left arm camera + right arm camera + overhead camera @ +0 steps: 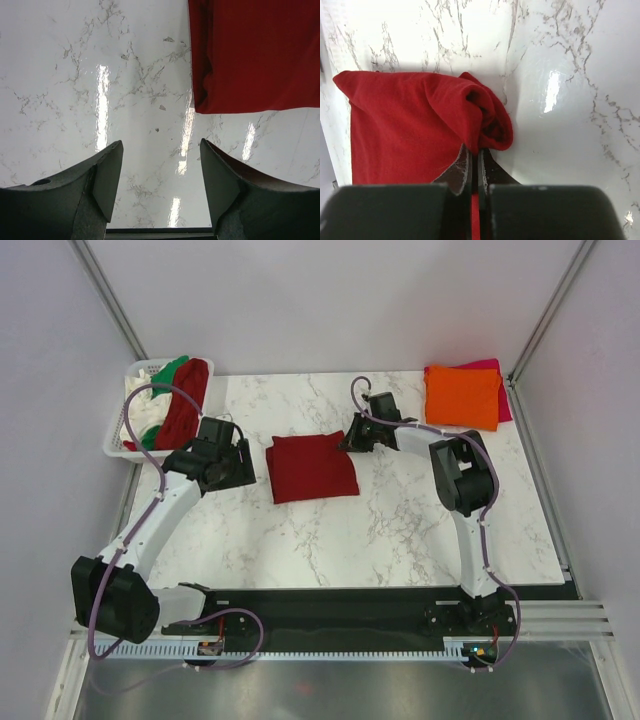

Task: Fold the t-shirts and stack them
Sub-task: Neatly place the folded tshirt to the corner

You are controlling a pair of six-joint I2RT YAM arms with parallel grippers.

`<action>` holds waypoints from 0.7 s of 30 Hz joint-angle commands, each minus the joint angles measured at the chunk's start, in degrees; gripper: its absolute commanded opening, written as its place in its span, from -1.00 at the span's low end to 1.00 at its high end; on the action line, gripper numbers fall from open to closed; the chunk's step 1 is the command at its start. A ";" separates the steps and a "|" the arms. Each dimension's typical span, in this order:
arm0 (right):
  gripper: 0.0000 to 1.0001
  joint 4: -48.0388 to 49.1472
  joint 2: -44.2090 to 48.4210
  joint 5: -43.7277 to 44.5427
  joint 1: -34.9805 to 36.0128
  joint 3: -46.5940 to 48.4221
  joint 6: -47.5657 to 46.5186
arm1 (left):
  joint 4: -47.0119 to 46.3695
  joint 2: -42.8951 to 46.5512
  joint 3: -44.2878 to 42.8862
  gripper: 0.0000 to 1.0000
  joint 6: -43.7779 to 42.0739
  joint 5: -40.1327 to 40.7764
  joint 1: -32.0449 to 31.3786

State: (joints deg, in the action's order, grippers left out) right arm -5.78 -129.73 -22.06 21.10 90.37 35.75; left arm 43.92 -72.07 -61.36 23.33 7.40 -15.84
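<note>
**Desk:** Where is the shirt you're working on?

**Operator:** The folded dark red t-shirt [312, 467] lies flat in the middle of the marble table [400, 530]. My right gripper [351, 440] is at its far right corner. On the right wrist camera I see the fingers [455, 175] pressed together on a bunched fold of that red cloth, and the rest of the shirt spreads away to their left.

**Desk:** And your other arm?

**Operator:** My left gripper [243, 462] sits just beside the shirt's left edge, not touching it. Its jaws are spread, with only bare marble between them. One corner of the shirt shows ahead and to the right.

**Desk:** Give me a count.

**Operator:** I count six shirts.
- At the far right corner, the orange t-shirt [462, 397] lies folded on the magenta-pink t-shirt [503, 400], which shows only at its edges.
- At the far left, the white basket [113, 445] holds three in a heap: the white t-shirt [140, 420], the green t-shirt [168, 370] and the second dark red t-shirt [186, 405].
- With the one I'm pinching, that makes two dark red and one of each other colour.
</note>
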 commanded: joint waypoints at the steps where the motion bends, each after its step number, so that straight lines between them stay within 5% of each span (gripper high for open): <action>1: -1.00 -1.34 -1.58 -1.40 -0.45 1.03 -3.13 | -3.58 1.58 0.54 0.40 -2.68 2.62 0.10; 9: -1.00 -17.15 5.01 9.93 -4.40 11.31 -12.89 | -3.67 2.38 1.86 0.40 -2.41 2.97 0.10; 21: -1.00 -31.92 0.80 16.08 -12.40 34.07 -19.05 | -3.67 1.50 2.13 0.40 -2.41 2.97 0.02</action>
State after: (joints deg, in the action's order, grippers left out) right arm -33.52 -129.38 -8.95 10.59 118.28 19.35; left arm 41.78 -71.20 -59.59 22.96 8.95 -15.84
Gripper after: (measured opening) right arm 0.030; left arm 0.702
